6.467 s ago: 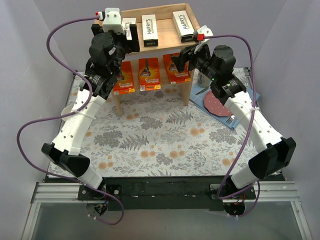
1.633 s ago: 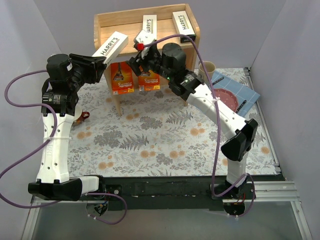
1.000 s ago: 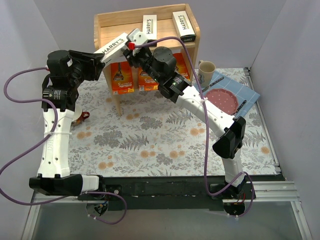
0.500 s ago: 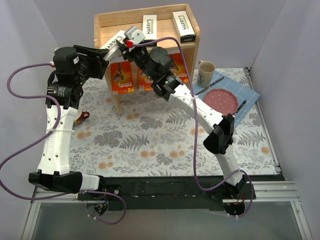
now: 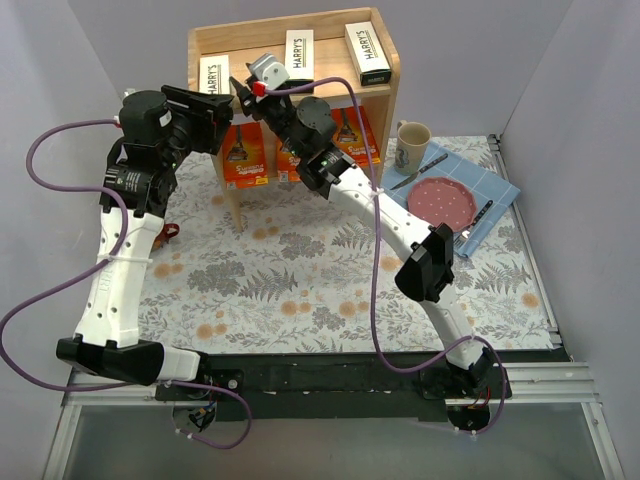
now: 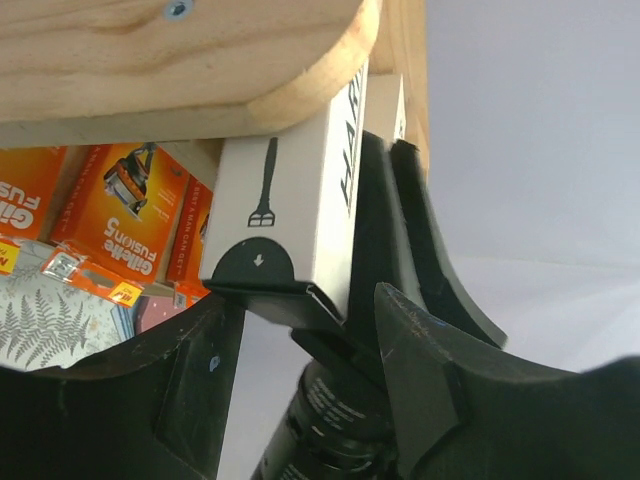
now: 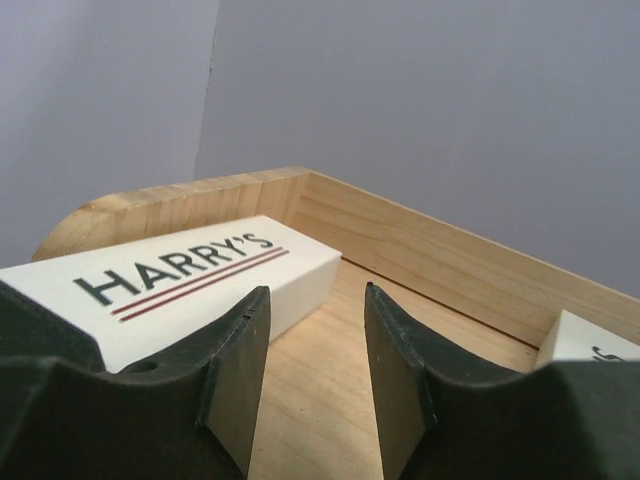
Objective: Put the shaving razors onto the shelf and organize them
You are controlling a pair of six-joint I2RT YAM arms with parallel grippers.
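Note:
The wooden shelf [image 5: 386,88] stands at the back. Three white HARRY'S boxes lie on its top tier: left [image 5: 212,72], middle [image 5: 298,50] and right [image 5: 367,48]. Three orange razor packs [image 5: 241,150] stand on the lower tier. My left gripper [image 5: 220,106] is open just off the left box's near end [image 6: 268,225], which juts past the shelf's side rail [image 6: 180,50]. My right gripper [image 5: 243,90] is open and empty over the top tier [image 7: 330,400], right beside the left box [image 7: 190,272]. The right gripper's black fingers [image 6: 400,215] show beside that box.
A mug [image 5: 410,140] stands right of the shelf. A blue mat [image 5: 492,185] at the back right carries a pink plate [image 5: 445,200] and cutlery [image 5: 425,170]. A small red thing [image 5: 165,234] lies by the left arm. The floral cloth [image 5: 300,290] covers the table.
The left gripper carried the tilted white box to the left of the top tier, laid it flat and let go. The right arm swung left and up beside that box.

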